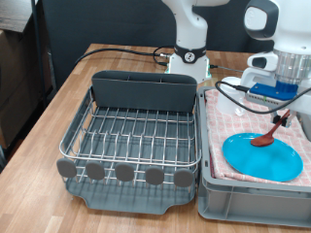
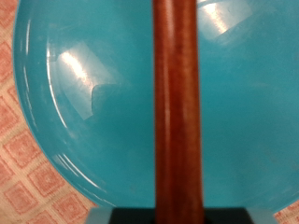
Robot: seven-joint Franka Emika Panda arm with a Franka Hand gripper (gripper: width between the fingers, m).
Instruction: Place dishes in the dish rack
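Spoon above plate, right side.
My gripper grips the wooden spoon, bowl touching the blue plate; rack left.

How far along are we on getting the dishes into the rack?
Nothing looks done: the dish rack shows only bare wires. In hand: the wooden spoon hangs below the claw, its bowl at the light-blue plate; the wrist view shows its handle running up over the plate. Left: the plate lies on the pink checked cloth in the grey bin. A white mug is in view.
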